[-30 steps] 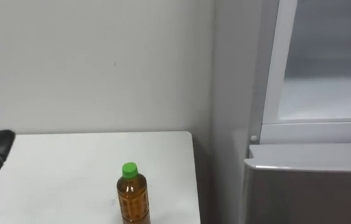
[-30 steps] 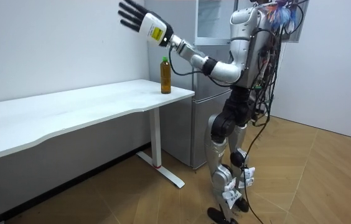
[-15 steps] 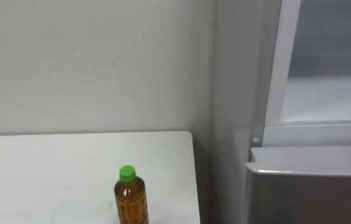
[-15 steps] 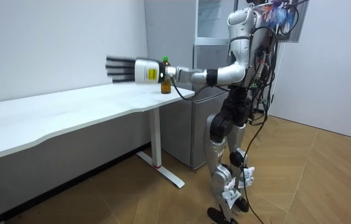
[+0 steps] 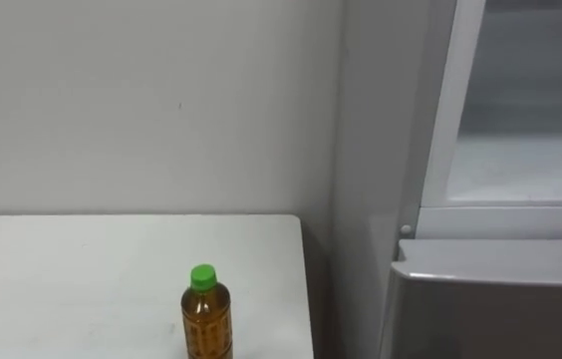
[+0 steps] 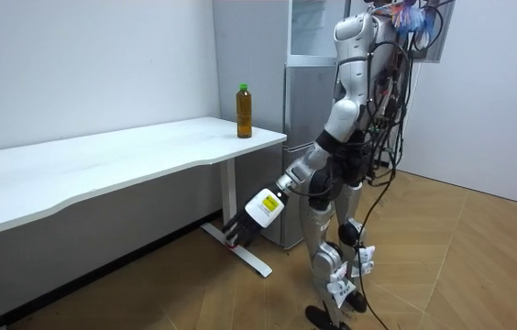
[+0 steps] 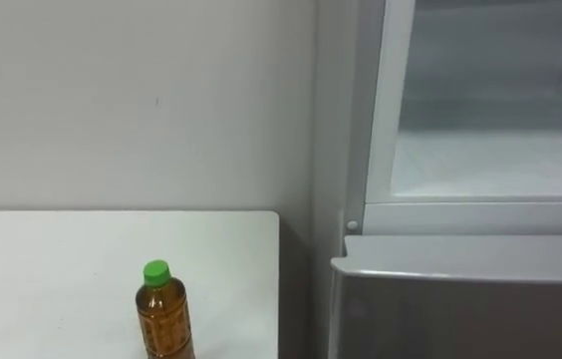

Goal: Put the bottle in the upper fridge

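Observation:
An amber bottle (image 5: 206, 321) with a green cap stands upright near the right end of the white table (image 5: 82, 269); in the room view the bottle (image 6: 244, 111) is at the table's corner beside the fridge. The upper fridge compartment (image 5: 525, 150) is open, with a pale bare interior. I stand in front of the fridge (image 6: 306, 110), just off the table's end. My left hand (image 6: 240, 229) hangs low beside my thigh, below the tabletop, fingers straight and holding nothing, well away from the bottle.
The grey lower fridge door (image 5: 500, 304) is closed, with its top edge right of the table. A narrow gap separates the table's right edge from the fridge side. A plain wall (image 5: 141, 100) backs the table. Wooden floor (image 6: 442, 266) lies open behind me.
My left arm has swung down from stretched out above table height to hanging low beside my leg. The bottle has not moved; the eye view shifted slightly.

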Motion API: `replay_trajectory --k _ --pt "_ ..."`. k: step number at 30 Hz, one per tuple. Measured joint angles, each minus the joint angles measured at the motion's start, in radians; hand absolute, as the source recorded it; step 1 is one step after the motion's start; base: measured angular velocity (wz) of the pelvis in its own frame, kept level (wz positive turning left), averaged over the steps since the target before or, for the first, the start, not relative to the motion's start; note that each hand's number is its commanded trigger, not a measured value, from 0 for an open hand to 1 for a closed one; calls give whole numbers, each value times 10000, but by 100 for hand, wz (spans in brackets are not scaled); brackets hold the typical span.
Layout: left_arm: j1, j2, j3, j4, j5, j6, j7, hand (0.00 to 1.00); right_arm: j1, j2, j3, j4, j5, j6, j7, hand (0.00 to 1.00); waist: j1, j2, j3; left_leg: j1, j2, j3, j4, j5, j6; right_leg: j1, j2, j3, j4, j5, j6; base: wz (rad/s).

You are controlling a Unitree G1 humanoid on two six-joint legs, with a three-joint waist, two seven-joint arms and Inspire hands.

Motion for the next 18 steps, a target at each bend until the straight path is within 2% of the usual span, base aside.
replay_trajectory --k 4,10,15,18 --pt "-100 -2 -426 1132 497 -1 -246 0 -90 -11 16 2 -67 0 41 0 16 12 1 -17 3 125 -19 0 1 -29 14 84 10 0 1 -6" --pt "-96 -26 -433 1885 1913 252 -874 0 -135 -15 65 51 -55 1 120 0 -21 -14 9 -22 18 247 -25 0 2 -31 -1 92 8 1 2 -1" --pt "-115 -57 -459 2169 3116 706 -1250 0 -215 -30 268 116 -63 53 15 0 -65 -33 5 -32 6 249 -61 -1 3 -27 14 91 5 2 3 0" --pt "-118 -54 -762 2309 3179 922 -1301 0 -273 -33 404 118 -5 85 0 0 -227 -34 2 -71 6 234 -22 -1 2 -31 1 56 -7 1 3 3"
